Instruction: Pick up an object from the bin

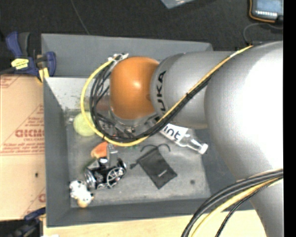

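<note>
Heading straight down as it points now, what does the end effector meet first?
Most likely the small orange piece just under the end effector, with the black-and-white toy right beside it; depth is unclear.

One camera to work from. You look down on the bin (55, 152) from above, set somewhat to one side, so the left wall slopes toward you and the floor reads at a slant. Close range: the bin takes up most of your view, with some of the surroundings visible past its rim. The arm (237, 107) enters from your right, nearest the lens, and looms large across the bin's right half.
</note>
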### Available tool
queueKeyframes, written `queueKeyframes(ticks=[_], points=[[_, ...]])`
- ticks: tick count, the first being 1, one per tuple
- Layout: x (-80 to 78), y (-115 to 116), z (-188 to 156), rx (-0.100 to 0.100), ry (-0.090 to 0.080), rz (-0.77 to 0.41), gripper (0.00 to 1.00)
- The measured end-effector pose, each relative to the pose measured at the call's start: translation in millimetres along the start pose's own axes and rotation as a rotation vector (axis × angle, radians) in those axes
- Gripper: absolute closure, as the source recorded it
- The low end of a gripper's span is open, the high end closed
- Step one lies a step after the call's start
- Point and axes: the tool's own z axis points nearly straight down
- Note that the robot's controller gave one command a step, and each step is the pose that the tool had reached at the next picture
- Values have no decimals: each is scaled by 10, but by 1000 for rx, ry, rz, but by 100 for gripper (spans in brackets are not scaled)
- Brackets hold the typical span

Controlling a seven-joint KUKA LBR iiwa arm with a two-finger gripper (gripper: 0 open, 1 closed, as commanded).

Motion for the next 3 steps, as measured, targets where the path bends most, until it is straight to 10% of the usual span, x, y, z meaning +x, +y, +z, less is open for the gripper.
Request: queueKeyframes(ticks=[1, 2, 3], points=[[97, -168, 56, -3, -1, 4, 0], [131, -113, 404, -1, -2, -259, 100], [131, -113, 404, -1, -2, -258, 100]])
